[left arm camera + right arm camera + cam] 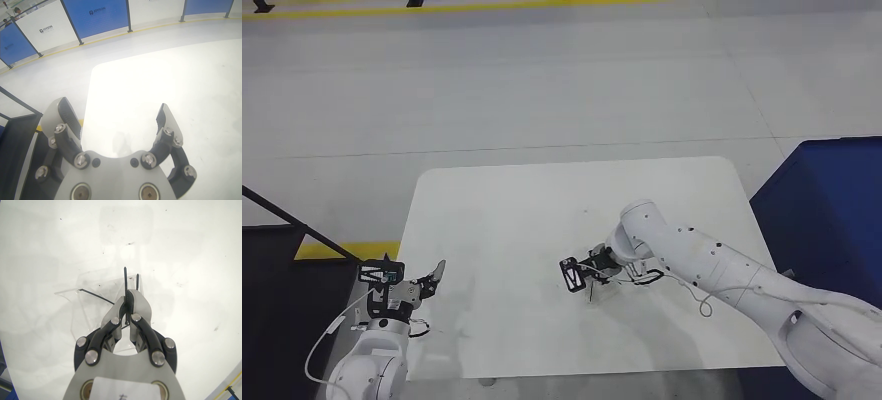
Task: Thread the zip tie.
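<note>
From above, both arms show over the white table [492, 200]. Up close, the right wrist view shows a clear stand [87, 298] sitting on the table, with the right gripper [128, 294] just above it. Its fingers are squeezed tight on a black zip tie [125, 277]. The tie's pointy end sticks out past the fingertips, over the clear stand. A second black tip [138, 281] pokes up just beside the gripper. A thin black strip [94, 296] lies across the clear stand. I cannot tell if these two are part of the same tie. The left wrist view shows the left gripper [113, 107] with its fingers spread wide, well apart from the clear stand.
</note>
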Robot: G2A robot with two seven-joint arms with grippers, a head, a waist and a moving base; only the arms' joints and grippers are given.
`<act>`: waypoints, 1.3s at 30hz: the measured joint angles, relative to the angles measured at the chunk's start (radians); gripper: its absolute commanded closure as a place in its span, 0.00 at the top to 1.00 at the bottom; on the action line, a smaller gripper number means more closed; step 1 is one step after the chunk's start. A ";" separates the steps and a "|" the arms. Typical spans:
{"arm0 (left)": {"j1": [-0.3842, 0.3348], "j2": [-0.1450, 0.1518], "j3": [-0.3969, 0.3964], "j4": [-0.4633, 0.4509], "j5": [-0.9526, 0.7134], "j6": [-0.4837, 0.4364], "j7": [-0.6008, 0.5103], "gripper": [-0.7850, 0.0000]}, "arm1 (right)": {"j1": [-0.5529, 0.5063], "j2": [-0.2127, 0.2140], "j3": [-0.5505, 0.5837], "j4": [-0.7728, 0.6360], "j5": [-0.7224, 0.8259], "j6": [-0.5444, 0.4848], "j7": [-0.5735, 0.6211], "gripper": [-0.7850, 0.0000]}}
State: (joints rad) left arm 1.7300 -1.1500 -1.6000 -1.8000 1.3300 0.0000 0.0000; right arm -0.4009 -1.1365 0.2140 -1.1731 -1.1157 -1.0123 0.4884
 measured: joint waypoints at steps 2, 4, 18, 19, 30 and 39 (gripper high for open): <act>0.000 0.000 0.000 0.000 0.000 0.000 0.000 1.00 | -0.003 0.007 0.004 -0.019 0.007 0.000 0.014 0.00; 0.000 0.000 0.000 0.000 0.000 0.000 0.000 1.00 | -0.003 0.020 0.010 -0.046 0.014 0.000 0.051 0.00; 0.000 0.000 0.000 0.000 0.000 0.000 0.000 1.00 | -0.129 0.362 0.251 -0.716 0.212 0.164 0.483 0.00; 0.000 0.000 0.000 0.000 0.000 0.000 0.000 1.00 | -0.156 0.382 0.249 -0.753 0.174 0.204 0.523 0.00; 0.000 0.000 0.000 0.000 0.000 0.000 0.000 1.00 | -0.189 0.398 0.241 -0.799 0.124 0.257 0.575 0.00; 0.000 0.000 0.000 0.000 0.000 0.000 0.000 1.00 | -0.154 0.478 0.388 -0.525 0.538 -0.005 0.272 0.00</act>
State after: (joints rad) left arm 1.7300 -1.1500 -1.6000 -1.8000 1.3300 0.0000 0.0000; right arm -0.5547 -0.6588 0.6017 -1.6980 -0.5777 -1.0172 0.7600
